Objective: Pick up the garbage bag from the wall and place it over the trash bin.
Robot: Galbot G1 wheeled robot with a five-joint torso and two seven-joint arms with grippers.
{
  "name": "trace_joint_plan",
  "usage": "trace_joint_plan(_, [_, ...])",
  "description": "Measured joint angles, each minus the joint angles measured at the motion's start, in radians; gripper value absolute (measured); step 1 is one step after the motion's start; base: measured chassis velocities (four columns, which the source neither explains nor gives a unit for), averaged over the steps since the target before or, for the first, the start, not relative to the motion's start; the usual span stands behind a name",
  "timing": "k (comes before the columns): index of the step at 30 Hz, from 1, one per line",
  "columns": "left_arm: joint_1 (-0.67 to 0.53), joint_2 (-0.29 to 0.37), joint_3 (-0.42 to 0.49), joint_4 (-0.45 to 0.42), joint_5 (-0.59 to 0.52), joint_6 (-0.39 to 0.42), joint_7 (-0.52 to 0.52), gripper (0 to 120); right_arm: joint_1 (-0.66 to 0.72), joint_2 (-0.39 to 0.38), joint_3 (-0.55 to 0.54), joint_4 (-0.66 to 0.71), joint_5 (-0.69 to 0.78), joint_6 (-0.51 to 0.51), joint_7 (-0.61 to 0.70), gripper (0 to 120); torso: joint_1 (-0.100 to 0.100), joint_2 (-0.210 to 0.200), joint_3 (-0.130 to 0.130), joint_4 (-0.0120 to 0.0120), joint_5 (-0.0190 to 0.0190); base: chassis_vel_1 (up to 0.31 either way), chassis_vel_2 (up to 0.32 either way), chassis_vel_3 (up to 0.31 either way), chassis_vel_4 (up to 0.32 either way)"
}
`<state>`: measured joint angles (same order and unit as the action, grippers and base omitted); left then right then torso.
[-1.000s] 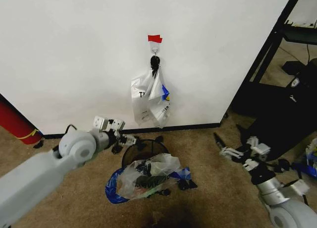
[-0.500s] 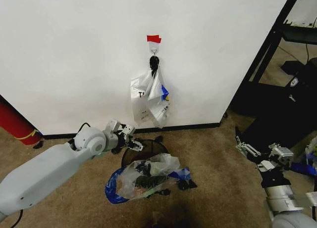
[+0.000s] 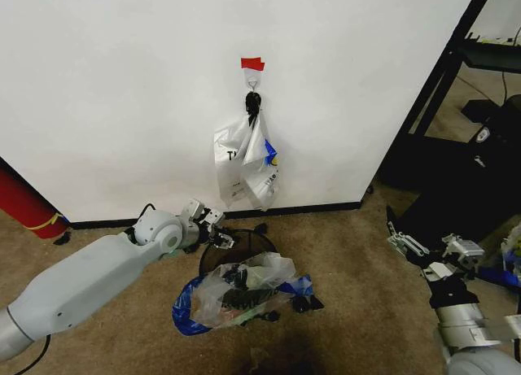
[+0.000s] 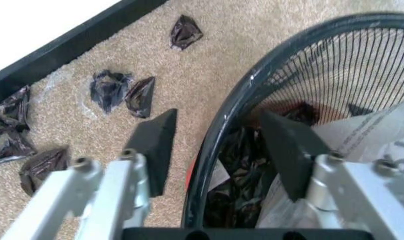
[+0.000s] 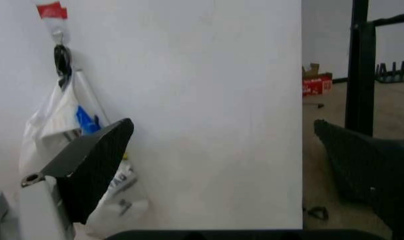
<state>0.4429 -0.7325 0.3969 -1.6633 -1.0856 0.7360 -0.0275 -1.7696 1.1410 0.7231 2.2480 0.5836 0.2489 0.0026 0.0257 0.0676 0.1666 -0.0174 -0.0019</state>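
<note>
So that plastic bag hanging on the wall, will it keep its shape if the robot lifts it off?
Probably not: the bag droops in soft folds from the hook, so it should flop and crumple. It looks thin and likely very light, perhaps slippery to pinch.

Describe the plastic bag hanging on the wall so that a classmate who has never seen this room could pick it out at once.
Start at the plain white wall and find the strip of red tape. Just below it a small hook holds the thin whitish plastic garbage bag with blue and yellow print, above the black baseboard. Unlike the crumpled clear bag at the black wire-mesh trash bin, it hangs off the floor.
</note>
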Motion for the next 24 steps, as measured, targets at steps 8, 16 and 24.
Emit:
trace_joint_plan(8, [0.014, 0.012, -0.011, -0.020, -0.048, -0.001, -0.040, 17, -0.004, 0.008, -0.007, -0.013, -0.028, 0.000, 0.011, 100, 0.000, 0.000, 0.000, 0.0001, -0.0001, 0.000, 0.000, 0.000, 0.000])
trace_joint_plan(16, [0.067, 0.026, -0.058, -0.065, -0.093, -0.001, -0.100, 3, -0.001, 0.007, -0.013, -0.010, -0.047, -0.010, 0.028, 100, 0.000, 0.000, 0.000, 0.0000, 0.0000, 0.000, 0.000, 0.000, 0.000])
trace_joint_plan(24, [0.164, 0.044, -0.148, -0.191, -0.235, -0.001, -0.350, 3, 0.016, 0.002, -0.023, -0.009, -0.048, -0.025, 0.045, 100, 0.000, 0.000, 0.000, -0.0001, 0.0004, 0.000, 0.000, 0.000, 0.000])
